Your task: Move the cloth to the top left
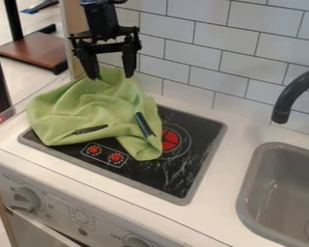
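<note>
Gripper [110, 77], fingers spread above the cloth [73, 108], may drop it if the pinch directly below is too shallow.

Bright, diffuse light, soft shadows across the cloth [86, 108]

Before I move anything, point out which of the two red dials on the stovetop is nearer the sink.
The right-hand red dial in the camera view; the other red dial lies to its left, farther from the sink.

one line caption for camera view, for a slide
Open pincer at the far edge of a crumpled green cloth partly covering a stove
</note>
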You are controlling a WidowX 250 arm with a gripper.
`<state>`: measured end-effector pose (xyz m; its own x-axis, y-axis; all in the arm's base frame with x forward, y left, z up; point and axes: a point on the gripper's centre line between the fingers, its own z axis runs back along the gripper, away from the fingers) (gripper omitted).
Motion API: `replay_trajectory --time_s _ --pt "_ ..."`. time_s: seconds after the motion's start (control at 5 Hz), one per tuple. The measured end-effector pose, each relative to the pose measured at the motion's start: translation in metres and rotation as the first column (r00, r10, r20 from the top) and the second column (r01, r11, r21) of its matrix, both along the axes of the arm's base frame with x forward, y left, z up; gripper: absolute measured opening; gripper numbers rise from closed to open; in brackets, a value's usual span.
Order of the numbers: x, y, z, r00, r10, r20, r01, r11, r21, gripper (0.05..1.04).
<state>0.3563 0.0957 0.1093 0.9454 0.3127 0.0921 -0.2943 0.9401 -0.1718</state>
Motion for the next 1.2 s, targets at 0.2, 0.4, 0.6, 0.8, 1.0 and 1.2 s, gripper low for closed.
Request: replay_trajectory --time_s 0.2,0.4,0.6,0.8,1.0,1.2 --pt "-0.004 -0.002 -0.014 0.999 0.000 -0.041 -0.001 1.000 -0.014 0.999" --pt "-0.012 -0.010 -0.028 0.998 -0.009 -0.066 0.007 1.000 -0.030 0.999" --pt "-0.017 -0.018 -0.039 0.997 -0.003 -0.076 0.000 0.999 -0.038 0.999" --pt "-0.018 -0.027 -0.045 0.997 -0.010 -0.077 0.007 0.999 -0.031 0.999" --pt "-0.013 -0.047 -0.046 0.996 -0.061 -0.070 0.058 0.998 -0.039 0.999" --pt "-0.001 -0.056 -0.046 0.996 -0.075 -0.055 0.072 0.996 -0.053 0.999"
